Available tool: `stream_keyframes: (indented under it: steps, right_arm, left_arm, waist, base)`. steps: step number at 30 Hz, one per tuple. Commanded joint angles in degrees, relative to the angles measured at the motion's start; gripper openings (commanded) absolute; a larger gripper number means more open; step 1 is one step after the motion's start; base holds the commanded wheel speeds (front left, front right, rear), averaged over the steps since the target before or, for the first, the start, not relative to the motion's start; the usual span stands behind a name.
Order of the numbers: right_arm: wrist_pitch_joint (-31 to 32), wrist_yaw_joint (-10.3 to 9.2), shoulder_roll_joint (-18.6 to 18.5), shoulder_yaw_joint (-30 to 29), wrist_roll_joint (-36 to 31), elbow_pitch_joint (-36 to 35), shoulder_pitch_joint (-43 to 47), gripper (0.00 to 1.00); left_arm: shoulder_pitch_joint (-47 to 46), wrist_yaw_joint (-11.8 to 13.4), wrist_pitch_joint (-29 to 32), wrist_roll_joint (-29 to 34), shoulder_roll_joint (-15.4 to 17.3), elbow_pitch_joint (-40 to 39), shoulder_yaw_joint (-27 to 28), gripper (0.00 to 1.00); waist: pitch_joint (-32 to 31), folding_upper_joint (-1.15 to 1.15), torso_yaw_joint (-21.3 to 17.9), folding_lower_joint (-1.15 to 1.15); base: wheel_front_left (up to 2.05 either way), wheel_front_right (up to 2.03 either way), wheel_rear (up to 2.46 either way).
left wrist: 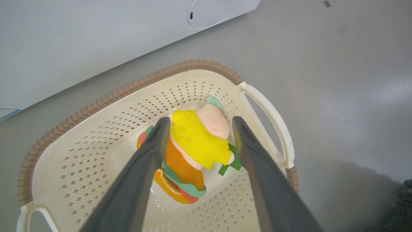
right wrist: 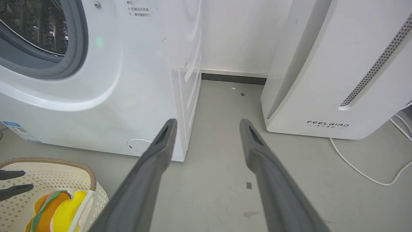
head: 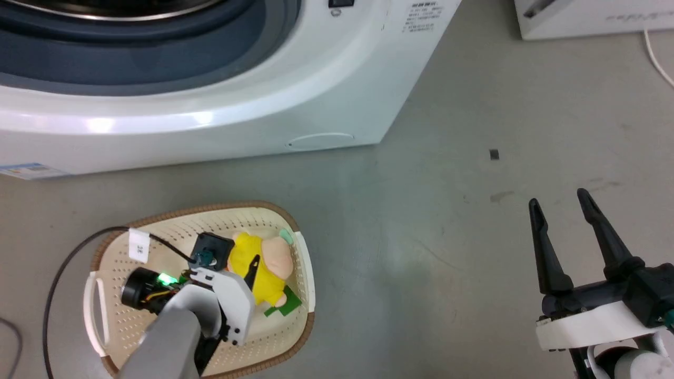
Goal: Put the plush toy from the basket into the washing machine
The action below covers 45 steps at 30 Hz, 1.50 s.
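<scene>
Basket point(head: 237, 206) on grey floor point(head: 421, 237), just in front of washer point(head: 210, 121). Washer opening uncovered, grey gasket and steel drum showing.

Toy point(left wrist: 196, 141) lies inside basket, on its base, toward one handle end. Yellow body up, peach head beside that handle, orange part toward basket middle.

Left gripper point(left wrist: 200, 118) reaches down into basket, fingers spread, above toy. Gap narrower than the toy's body. Cannot tell if either finger touches the plush. Nothing gripped.

Right gripper point(head: 558, 197) off to the side over bare floor, well apart from basket, fingers parted, empty.

White FEELBIRD unit point(right wrist: 338, 80) stands beside washer, with a narrow strip of floor between them.
</scene>
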Motion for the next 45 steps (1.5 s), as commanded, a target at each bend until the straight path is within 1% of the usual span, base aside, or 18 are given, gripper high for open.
stream_keyframes:
  steps: [1,6,9,15,20,25,37,40,44,45]
  right_arm:
    - [-0.61,-0.03,0.02,-0.14,0.47,-0.64,-1.2,1.0]
    - [-1.2,-0.03,0.02,0.44,1.06,-1.74,-1.45,1.0]
    - [-1.56,-0.04,0.02,0.55,1.16,-2.17,-1.51,1.0]
    - [-2.28,-0.04,0.02,0.35,1.06,-3.41,-2.22,1.0]
    - [-2.99,-0.04,0.02,-0.35,1.77,-4.38,-2.53,1.0]
    - [-3.58,-0.04,0.02,-2.31,3.05,-4.36,-3.3,1.0]
    - [-5.02,-0.05,0.03,-4.05,4.46,-5.79,-4.52,1.0]
    - [-5.38,-0.05,0.03,-6.72,4.73,-5.73,-4.14,1.0]
    - [-5.85,-0.05,0.03,-8.69,4.98,-6.28,-3.89,1.0]
    - [-5.97,-0.05,0.03,-9.19,5.31,-6.3,-3.97,1.0]
  left_arm:
    - [-1.86,-0.19,0.12,-0.69,0.94,1.52,-0.99,1.0]
    - [-4.91,-0.5,0.86,-1.84,3.34,5.29,-3.48,1.0]
    - [-6.71,-0.69,1.24,-2.87,4.13,7.47,-4.48,1.0]
    - [-10.89,-0.81,1.3,-2.46,6.27,11.61,-7.99,1.0]
    - [-14.73,-0.87,0.69,-3.43,7.44,15.6,-10.05,1.0]
    - [-18.09,-1.31,-0.82,-3.85,8.21,18.58,-12.38,1.0]
    - [-25.03,-2.16,-1.15,-5.65,9.33,26.11,-17.76,1.0]
    - [-26.62,-2.13,-1.04,-6.22,9.45,27.98,-18.94,1.0]
    - [-28.76,-2.26,-1.1,-6.86,9.77,30.45,-20.65,1.0]
    - [-29.15,-2.34,-0.99,-7.07,9.86,31.07,-21.09,0.73]
  waist:
    - [1.68,0.0,-0.62,-0.01]
    - [5.04,0.0,-1.42,-0.01]
    - [7.03,0.0,-1.82,-0.01]
    - [11.14,0.0,-2.82,-0.01]
    - [14.99,0.0,-3.73,-0.01]
    - [18.27,0.0,-4.35,-0.01]
    - [25.28,0.0,-5.88,-0.01]
    - [26.86,0.0,-6.06,-0.01]
    - [28.95,0.0,-6.45,-0.01]
    - [29.44,0.0,-6.6,-0.01]
  base:
    - [0.0,0.0,0.0]
    - [0.0,0.0,0.0]
    - [0.0,0.0,0.0]
    - [0.0,0.0,0.0]
    - [0.0,0.0,0.0]
    - [0.0,0.0,0.0]
    - [0.0,0.0,0.0]
    - [0.0,0.0,0.0]
    - [0.0,0.0,0.0]
    - [0.0,0.0,0.0]
